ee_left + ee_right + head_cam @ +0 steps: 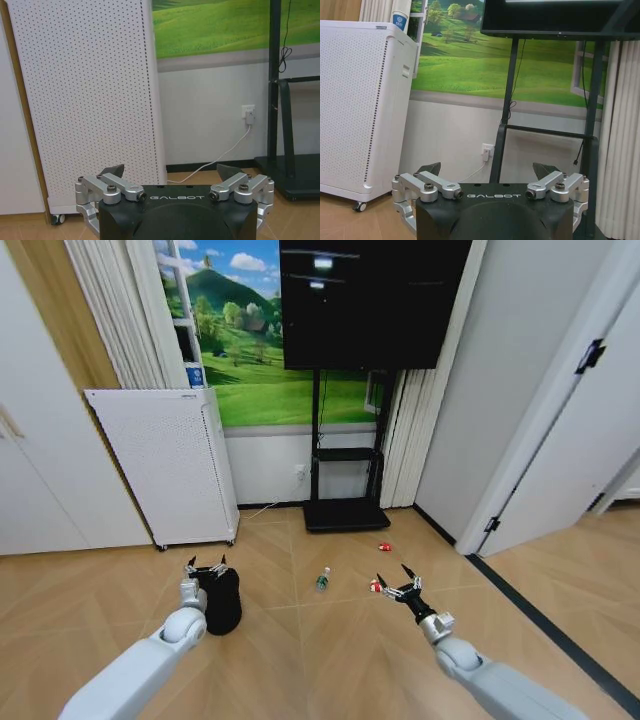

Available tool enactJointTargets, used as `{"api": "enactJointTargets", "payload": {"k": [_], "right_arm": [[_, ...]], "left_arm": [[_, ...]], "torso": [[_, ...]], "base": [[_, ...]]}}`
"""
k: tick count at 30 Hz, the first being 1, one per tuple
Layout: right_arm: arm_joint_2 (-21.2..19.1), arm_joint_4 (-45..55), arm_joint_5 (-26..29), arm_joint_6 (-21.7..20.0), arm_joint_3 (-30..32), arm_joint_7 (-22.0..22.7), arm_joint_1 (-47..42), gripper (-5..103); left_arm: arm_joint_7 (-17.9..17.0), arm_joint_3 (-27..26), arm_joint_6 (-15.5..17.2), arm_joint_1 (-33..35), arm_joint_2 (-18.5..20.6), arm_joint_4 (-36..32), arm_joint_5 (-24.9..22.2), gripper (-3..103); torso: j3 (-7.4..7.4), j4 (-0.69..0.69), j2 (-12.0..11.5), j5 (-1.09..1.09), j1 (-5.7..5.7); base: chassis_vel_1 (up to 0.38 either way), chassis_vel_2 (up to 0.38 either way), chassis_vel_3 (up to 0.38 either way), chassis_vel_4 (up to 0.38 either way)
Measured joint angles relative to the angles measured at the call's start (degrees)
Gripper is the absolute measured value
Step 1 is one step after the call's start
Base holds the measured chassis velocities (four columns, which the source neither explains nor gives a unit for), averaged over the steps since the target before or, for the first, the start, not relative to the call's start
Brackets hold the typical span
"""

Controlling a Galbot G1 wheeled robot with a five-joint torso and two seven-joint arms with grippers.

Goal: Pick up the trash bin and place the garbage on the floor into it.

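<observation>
Both arms reach forward over the wooden floor (330, 650): left hand (207, 566), fingers apart, just above the black trash bin (223, 602); right hand (397, 579), fingers apart, beside a red-and-white scrap (375, 586). Farther: bottle (322, 579), another scrap (384, 547).

The left gripper (207, 565) sits in front of the bin (224, 602), so its rim is hidden. The two red bits (384, 547) are too tiny to identify, and the bottle (322, 580) label's unreadable.
</observation>
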Motion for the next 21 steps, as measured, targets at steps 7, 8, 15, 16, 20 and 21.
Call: {"api": "enactJointTargets", "payload": {"k": [7, 8, 15, 16, 20, 21], "right_arm": [[-0.08, 0.17, 0.05, 0.15, -0.03, -0.04, -0.07, 100], [-0.09, 0.16, 0.06, 0.23, -0.04, -0.12, -0.07, 100], [-0.03, -0.31, 0.37, 0.59, 0.12, -0.56, -0.30, 100], [0.08, -0.44, 0.34, 0.69, 0.19, -0.70, -0.42, 100], [0.43, -0.52, 0.78, 1.23, 0.29, -0.83, -0.70, 100], [0.59, -0.54, 0.78, 1.43, 0.35, -0.92, -0.77, 100]], "left_arm": [[-0.14, 0.00, -0.08, 0.26, -0.16, -0.31, 0.19, 100], [-0.19, -0.01, -0.08, 0.36, -0.17, -0.34, 0.21, 100], [-0.50, -0.22, -0.17, 0.77, -0.60, -0.48, 0.42, 100], [-0.57, -0.26, -0.18, 0.79, -0.75, -0.41, 0.46, 100], [-0.62, -0.34, -0.17, 0.78, -1.06, 0.02, 0.67, 100], [-0.61, -0.34, -0.16, 0.78, -1.18, 0.16, 0.71, 100]], "torso": [[0.00, 0.00, 0.00, -0.05, 0.00], [0.00, 0.01, 0.00, -0.02, 0.00], [0.00, -0.01, 0.00, -0.02, 0.00], [0.00, -0.03, 0.01, -0.03, 0.00], [0.01, -0.02, 0.00, -0.02, 0.02], [0.03, -0.01, -0.01, -0.03, 0.04]], "base": [[-0.073, 0.314, 0.075, -0.318], [-0.155, 0.283, 0.148, -0.288], [-0.238, 0.234, 0.228, -0.228], [-0.264, 0.206, 0.255, -0.209], [-0.234, 0.204, 0.254, -0.207], [-0.212, 0.150, 0.166, -0.174]]}}
